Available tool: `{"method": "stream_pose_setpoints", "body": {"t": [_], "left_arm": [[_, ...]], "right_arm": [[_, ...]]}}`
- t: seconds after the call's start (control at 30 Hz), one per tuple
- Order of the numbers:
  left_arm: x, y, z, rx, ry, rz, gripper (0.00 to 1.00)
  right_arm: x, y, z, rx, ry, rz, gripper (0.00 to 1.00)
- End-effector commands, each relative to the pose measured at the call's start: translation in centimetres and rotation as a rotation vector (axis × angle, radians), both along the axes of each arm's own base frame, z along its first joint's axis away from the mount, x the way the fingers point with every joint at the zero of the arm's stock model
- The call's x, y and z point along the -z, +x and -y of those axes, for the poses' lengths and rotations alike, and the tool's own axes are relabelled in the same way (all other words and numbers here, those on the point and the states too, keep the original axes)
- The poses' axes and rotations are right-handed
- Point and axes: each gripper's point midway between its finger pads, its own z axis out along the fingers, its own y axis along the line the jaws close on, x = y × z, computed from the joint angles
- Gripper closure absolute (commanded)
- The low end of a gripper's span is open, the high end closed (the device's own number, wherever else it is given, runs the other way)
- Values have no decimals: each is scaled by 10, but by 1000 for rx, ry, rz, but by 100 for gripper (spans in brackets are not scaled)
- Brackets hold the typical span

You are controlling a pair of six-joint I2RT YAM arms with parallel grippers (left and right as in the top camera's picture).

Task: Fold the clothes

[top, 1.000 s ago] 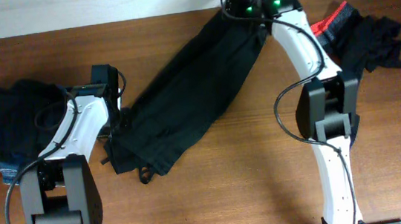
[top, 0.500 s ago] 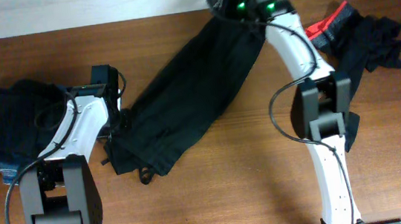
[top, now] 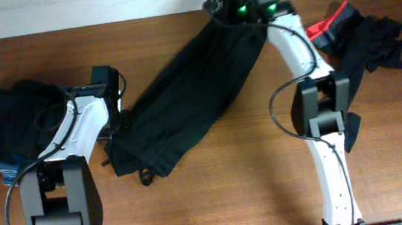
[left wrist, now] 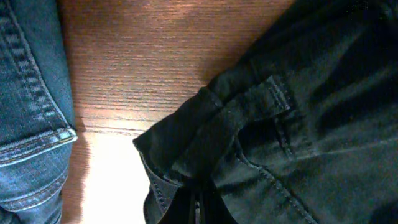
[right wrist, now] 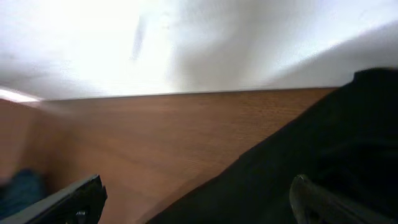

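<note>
The clothes (top: 192, 98) lie on a brown wooden table (top: 225, 200) against a white wall (right wrist: 186, 43).

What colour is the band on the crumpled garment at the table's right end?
The band is bright red; the overhead view shows it best.

Both the left arm (top: 81, 123) and right arm (top: 295, 43) had glossy white links and boxy black joint housings. Thin black cables (top: 274, 111) looped alongside. Green lights (top: 250, 6) glowed on the right wrist. The right gripper (right wrist: 193, 202) had dark grey fingers (right wrist: 68, 198).
</note>
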Motion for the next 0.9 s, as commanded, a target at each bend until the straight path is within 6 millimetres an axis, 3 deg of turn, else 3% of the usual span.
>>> {"method": "stream_pose_setpoints", "body": {"t": [0.0,0.17,0.3,0.37,0.5,0.6,0.7,0.77,0.87], "left_arm": [[-19,7,-5,6,14,40,100],[-60,24,-3,7,5,141,98],[-107,38,-1,6,-7,256,87],[-127,41,1,9,-23,306,81],[-147,41,8,20,-68,360,74],[-147,36,8,20,-68,346,74],[-139,28,17,33,-119,305,75],[-135,25,23,42,-139,287,78],[-133,25,30,60,-142,284,82]], "right_arm": [[-95,-14,14,-72,77,114,1],[-90,-22,77,136,-56,-22,1],[-70,-42,87,120,-133,-114,1],[-50,-56,101,180,-215,-214,1],[-26,-76,130,283,-375,-333,1],[-19,-87,137,292,-402,-387,4],[-18,-87,139,296,-401,-388,48],[-16,-76,131,282,-380,-351,91],[-3,-64,115,264,-367,-329,96]]}}
